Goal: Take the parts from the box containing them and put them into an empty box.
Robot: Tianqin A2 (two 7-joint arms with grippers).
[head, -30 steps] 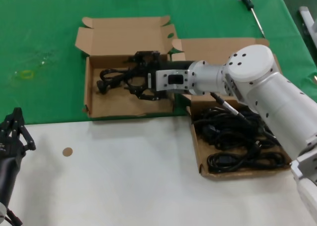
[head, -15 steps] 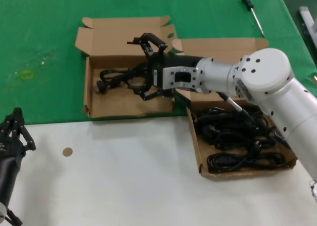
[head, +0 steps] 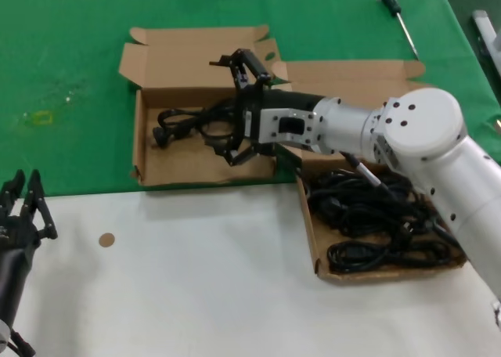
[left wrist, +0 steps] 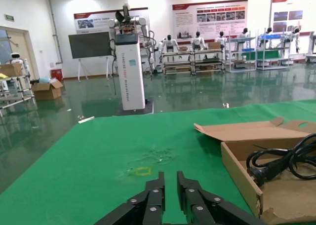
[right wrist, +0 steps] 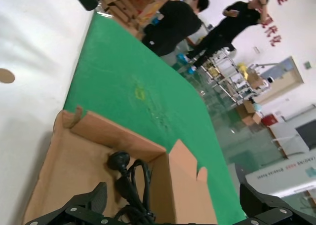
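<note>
The smaller box (head: 180,167) lies on the green mat with one black cable bundle (head: 184,122) in it. My right gripper (head: 233,110) hovers over that box's right part, jaws wide open, the cable lying loose below them. The right wrist view shows the gripper (right wrist: 173,200), the cable and its plug (right wrist: 129,178) and the box floor (right wrist: 59,166). The larger box (head: 309,236) to the right holds several coiled black cables (head: 368,216). My left gripper (head: 23,208) is parked at the front left; in its wrist view (left wrist: 171,185) the fingers stand nearly together and hold nothing.
A screwdriver (head: 395,12) lies on the green mat at the far right. A small brown disc (head: 106,239) sits on the white table in front. The left wrist view shows the smaller box's wall (left wrist: 237,163) and cable (left wrist: 281,161).
My right gripper was half open at the cable in the smaller box a second ago; its jaws have opened wide. The left gripper has opened slightly.
</note>
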